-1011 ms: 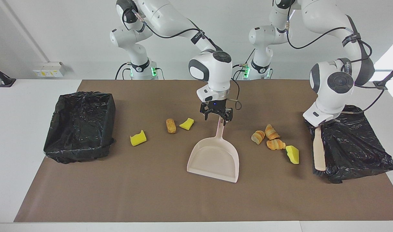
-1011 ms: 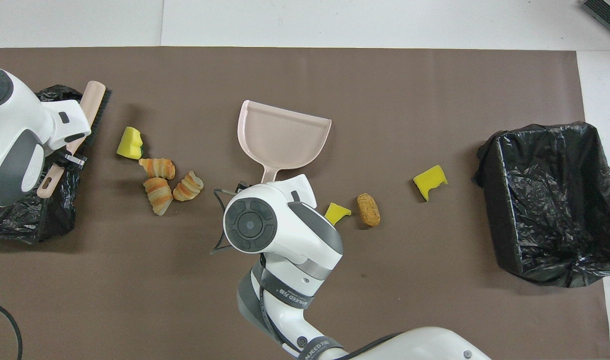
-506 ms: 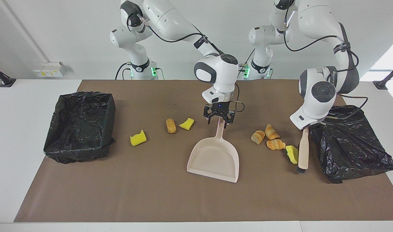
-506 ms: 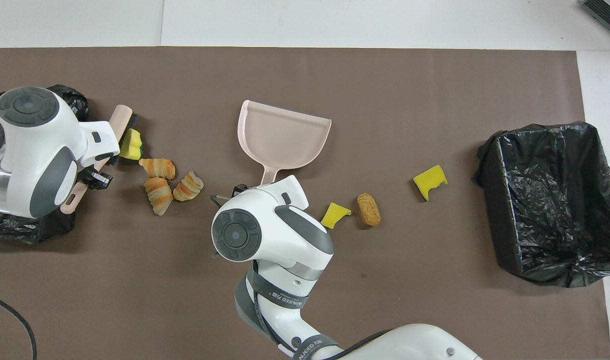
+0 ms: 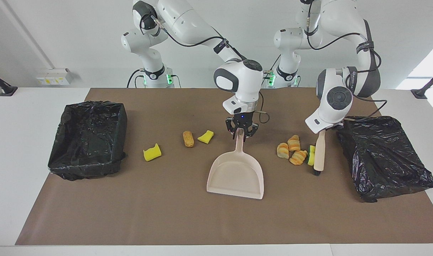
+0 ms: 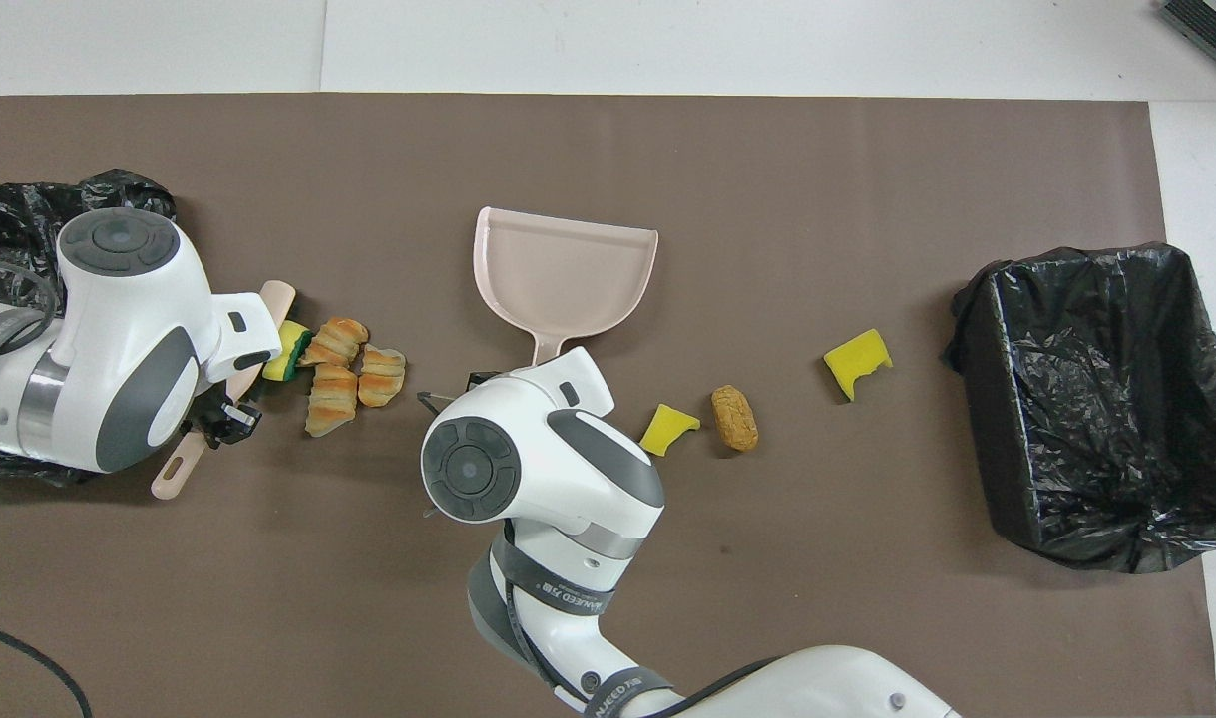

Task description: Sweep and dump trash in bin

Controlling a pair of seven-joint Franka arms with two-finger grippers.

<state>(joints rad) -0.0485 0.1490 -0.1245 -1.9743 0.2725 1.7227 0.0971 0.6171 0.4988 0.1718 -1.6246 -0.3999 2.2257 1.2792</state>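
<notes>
The beige dustpan (image 5: 236, 176) (image 6: 563, 274) lies flat mid-table with its handle toward the robots. My right gripper (image 5: 241, 133) is down on the handle's end, fingers still closing on it. My left gripper (image 6: 226, 419) is shut on the beige hand brush (image 5: 320, 153) (image 6: 174, 477). The brush presses a yellow-green sponge (image 5: 311, 155) (image 6: 288, 351) against three croissant pieces (image 5: 293, 143) (image 6: 335, 342). A bread roll (image 5: 188, 138) (image 6: 734, 418) and two yellow sponge chunks (image 5: 205, 136) (image 5: 152, 152) lie between the dustpan and the bin.
The bin (image 5: 120, 131) (image 6: 977, 399), lined with a black bag, stands at the right arm's end of the table. A crumpled black bag (image 5: 383, 156) (image 6: 9, 199) lies at the left arm's end. A brown mat (image 5: 166, 220) covers the table.
My left arm has swept the brush toward the dustpan, pushing the sponge and croissants into a tight cluster. My right gripper's fingers are closing on the dustpan handle, and the pan has turned slightly.
</notes>
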